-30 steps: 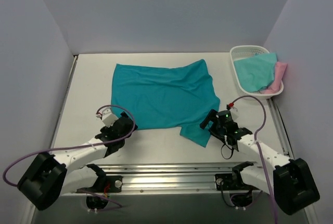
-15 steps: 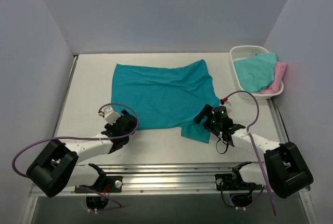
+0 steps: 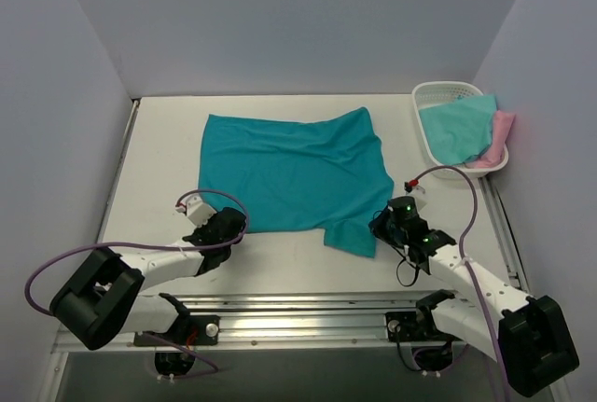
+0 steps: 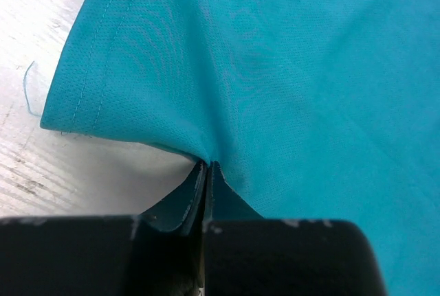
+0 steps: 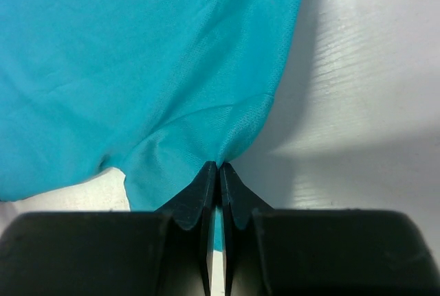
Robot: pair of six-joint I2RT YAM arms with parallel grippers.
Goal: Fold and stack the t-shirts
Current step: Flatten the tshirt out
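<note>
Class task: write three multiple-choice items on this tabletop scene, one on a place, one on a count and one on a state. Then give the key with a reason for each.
1. Where does the white basket stand?
A. at the far right corner of the table
B. at the near left corner
C. between the arm bases

2. How many garments show in the basket?
A. one
B. two
C. four

3. What state are the left claw and right claw in?
A. both open and raised
B. both shut on the near edge of the teal t-shirt
C. one shut on the basket

Key:
1 A, it sits at the back by the right wall.
2 B, an aqua tee and a pink tee show.
3 B, each wrist view shows closed jaws pinching teal cloth.
</note>
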